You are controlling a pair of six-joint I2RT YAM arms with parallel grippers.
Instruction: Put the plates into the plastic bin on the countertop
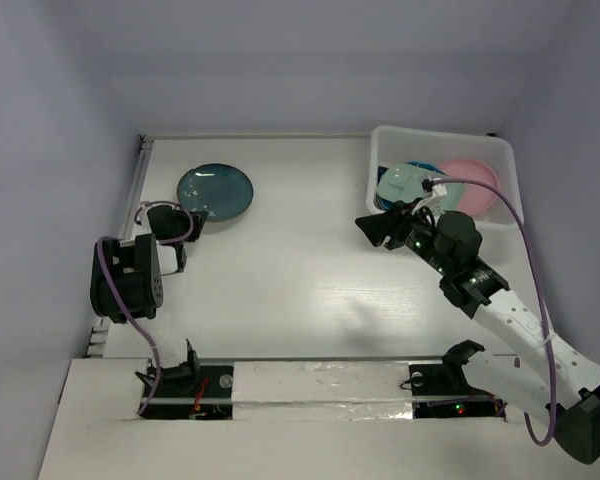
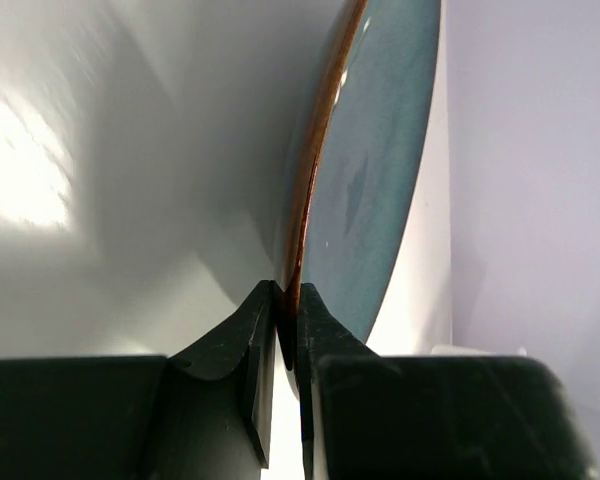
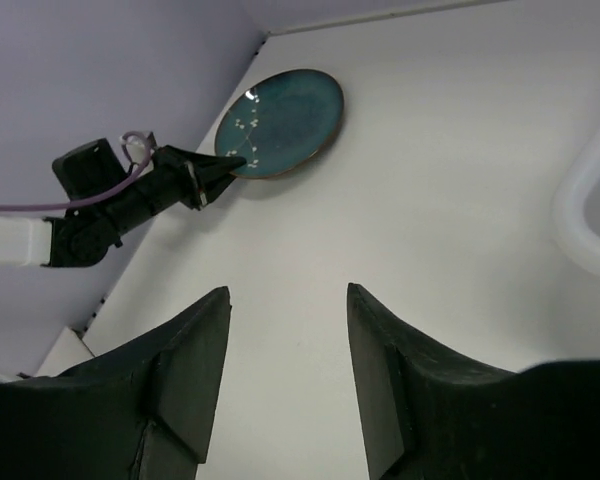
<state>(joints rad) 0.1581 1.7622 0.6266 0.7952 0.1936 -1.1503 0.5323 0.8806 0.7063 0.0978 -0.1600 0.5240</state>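
Note:
The dark teal round plate (image 1: 215, 191) lies at the back left of the white countertop (image 1: 300, 290). My left gripper (image 1: 190, 226) is shut on its near rim; in the left wrist view the jaws pinch the brown edge of the teal plate (image 2: 370, 170). The right wrist view shows the same teal plate (image 3: 285, 122) held by the left gripper (image 3: 228, 166). The plastic bin (image 1: 510, 175) stands at the back right and holds a pink plate (image 1: 472, 183) and a mint green plate (image 1: 400, 182); others in it are hidden. My right gripper (image 1: 368, 230) is open and empty, left of the bin.
Pale lavender walls (image 1: 50, 150) enclose the countertop on the left, back and right. The bin's rim (image 3: 580, 210) shows at the right edge of the right wrist view. The arm bases sit on the near ledge (image 1: 310, 385).

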